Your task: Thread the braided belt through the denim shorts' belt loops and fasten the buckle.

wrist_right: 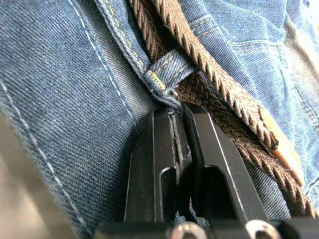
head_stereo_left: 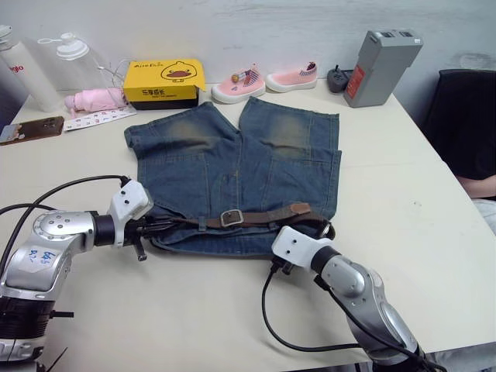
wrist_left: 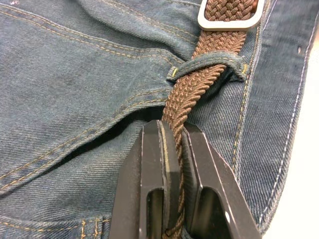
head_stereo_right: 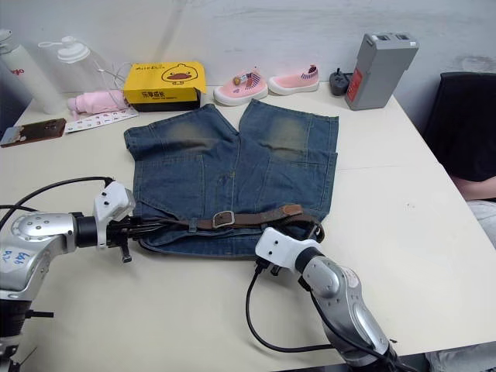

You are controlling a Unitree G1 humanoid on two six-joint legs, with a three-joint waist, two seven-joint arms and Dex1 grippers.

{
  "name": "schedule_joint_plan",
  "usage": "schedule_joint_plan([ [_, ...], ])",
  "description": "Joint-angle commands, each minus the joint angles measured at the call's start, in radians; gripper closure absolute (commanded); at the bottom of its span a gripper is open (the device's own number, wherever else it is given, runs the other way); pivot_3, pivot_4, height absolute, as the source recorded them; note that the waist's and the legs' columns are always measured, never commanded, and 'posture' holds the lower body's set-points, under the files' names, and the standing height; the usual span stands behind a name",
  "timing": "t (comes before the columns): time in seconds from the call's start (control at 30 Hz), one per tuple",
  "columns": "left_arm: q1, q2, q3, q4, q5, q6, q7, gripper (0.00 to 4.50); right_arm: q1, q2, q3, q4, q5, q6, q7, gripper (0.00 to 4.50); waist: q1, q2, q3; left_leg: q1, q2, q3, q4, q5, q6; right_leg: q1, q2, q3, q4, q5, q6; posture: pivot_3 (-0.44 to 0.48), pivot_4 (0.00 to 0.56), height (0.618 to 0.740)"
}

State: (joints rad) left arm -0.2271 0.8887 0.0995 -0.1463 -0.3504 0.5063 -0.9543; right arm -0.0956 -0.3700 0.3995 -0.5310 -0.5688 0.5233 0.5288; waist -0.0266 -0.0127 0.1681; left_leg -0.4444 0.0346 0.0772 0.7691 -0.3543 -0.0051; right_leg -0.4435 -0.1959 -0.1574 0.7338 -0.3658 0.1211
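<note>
The denim shorts [head_stereo_left: 232, 155] lie flat on the table, waistband toward me. The braided belt [head_stereo_left: 263, 215] runs along the waistband, its silver buckle [head_stereo_left: 231, 218] near the middle and its tan tip [head_stereo_left: 301, 208] toward the right. My left gripper [wrist_left: 174, 144] is at the waistband's left end [head_stereo_left: 159, 226], shut on the belt just short of a belt loop [wrist_left: 209, 62] that the belt passes through. My right gripper [wrist_right: 179, 124] is at the waistband's right end, shut on a fold of denim right beside another belt loop [wrist_right: 167, 74] with the belt under it.
Along the table's far edge stand a yellow box [head_stereo_left: 164, 83], two pink shoes [head_stereo_left: 239, 85], a grey device [head_stereo_left: 381, 66] and bottles [head_stereo_left: 74, 54]. A phone [head_stereo_left: 31, 129] lies at the far left. A black cable [head_stereo_left: 267, 310] loops on the table by my right arm.
</note>
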Motion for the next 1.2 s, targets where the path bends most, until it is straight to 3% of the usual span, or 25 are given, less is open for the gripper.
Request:
schedule_joint_plan([
  [0.03, 0.042, 0.028, 0.024, -0.018, 0.065, -0.082, 0.024, 4.49, 0.006, 0.002, 0.004, 0.009, -0.002, 0.025, 0.010, 4.50, -0.001, 0.000, 0.000, 0.000, 0.000, 0.000, 0.000, 0.000, 0.000, 0.000, 0.000, 0.000, 0.000, 0.000, 0.000, 0.000, 0.150, 0.658],
  [0.17, 0.144, 0.043, 0.058, 0.022, 0.154, -0.218, 0.070, 4.49, 0.007, 0.014, -0.015, 0.013, 0.005, 0.097, 0.026, 4.50, -0.004, 0.000, 0.000, 0.001, 0.001, 0.001, 0.000, 0.000, 0.000, 0.000, 0.000, 0.000, 0.000, 0.000, 0.000, 0.000, 0.150, 0.658],
  [0.43, 0.313, 0.036, 0.191, 0.126, 0.186, -0.331, 0.177, 4.49, -0.005, -0.006, -0.054, 0.019, 0.007, 0.168, 0.029, 4.50, -0.005, 0.000, 0.000, 0.001, 0.002, 0.001, -0.001, 0.000, 0.000, -0.001, 0.000, 0.000, 0.001, -0.001, -0.002, 0.000, 0.150, 0.658],
  [0.83, 0.319, -0.049, 0.094, 0.087, 0.200, -0.443, 0.251, 4.49, 0.015, -0.040, -0.049, -0.079, 0.127, 0.090, 0.107, 4.50, 0.001, 0.000, -0.001, 0.002, 0.002, 0.002, -0.001, -0.001, -0.001, -0.001, 0.000, 0.001, 0.001, -0.001, -0.002, 0.000, 0.150, 0.658],
  [0.9, 0.323, -0.082, 0.093, 0.079, 0.186, -0.454, 0.259, 3.57, 0.039, -0.064, -0.071, -0.112, 0.177, 0.071, 0.137, 3.71, 0.002, 0.000, -0.001, 0.002, 0.001, 0.002, -0.001, -0.001, 0.000, -0.001, 0.000, 0.000, 0.001, -0.001, -0.002, 0.000, 0.150, 0.658],
  [0.97, 0.335, -0.099, 0.090, 0.065, 0.183, -0.460, 0.261, 3.20, 0.058, -0.083, -0.103, -0.137, 0.226, 0.070, 0.164, 3.23, 0.003, 0.000, -0.001, 0.002, 0.001, 0.002, -0.001, -0.001, 0.000, -0.001, -0.001, 0.000, 0.001, -0.001, -0.002, 0.000, 0.150, 0.658],
  [1.0, 0.342, -0.104, 0.092, 0.049, 0.176, -0.454, 0.259, 2.64, 0.063, -0.095, -0.128, -0.150, 0.253, 0.066, 0.178, 2.67, 0.004, -0.001, -0.002, 0.002, 0.001, 0.002, -0.001, -0.001, 0.000, 0.000, -0.001, 0.000, 0.001, -0.001, -0.002, 0.000, 0.150, 0.658],
  [1.1, 0.362, -0.089, 0.123, -0.018, 0.121, -0.417, 0.222, 1.52, 0.053, -0.137, -0.223, -0.198, 0.339, 0.088, 0.232, 1.41, 0.005, -0.001, -0.002, 0.002, 0.001, 0.002, -0.001, -0.001, 0.001, 0.000, -0.001, 0.000, 0.001, -0.001, -0.002, 0.000, 0.150, 0.658],
  [1.17, 0.374, -0.071, 0.162, -0.074, 0.058, -0.356, 0.189, 1.44, 0.040, -0.163, -0.280, -0.223, 0.405, 0.108, 0.266, 0.36, 0.003, -0.001, -0.001, 0.002, 0.001, 0.002, -0.001, -0.002, 0.001, 0.000, -0.001, 0.000, 0.000, -0.001, -0.002, 0.000, 0.150, 0.658],
  [1.2, 0.382, -0.057, 0.183, -0.108, 0.019, -0.316, 0.166, 1.44, 0.034, -0.175, -0.308, -0.234, 0.440, 0.118, 0.282, 0.06, 0.002, -0.001, -0.001, 0.002, 0.001, 0.002, -0.001, -0.002, 0.001, 0.000, -0.001, 0.000, 0.000, -0.001, -0.002, 0.000, 0.150, 0.658],
])
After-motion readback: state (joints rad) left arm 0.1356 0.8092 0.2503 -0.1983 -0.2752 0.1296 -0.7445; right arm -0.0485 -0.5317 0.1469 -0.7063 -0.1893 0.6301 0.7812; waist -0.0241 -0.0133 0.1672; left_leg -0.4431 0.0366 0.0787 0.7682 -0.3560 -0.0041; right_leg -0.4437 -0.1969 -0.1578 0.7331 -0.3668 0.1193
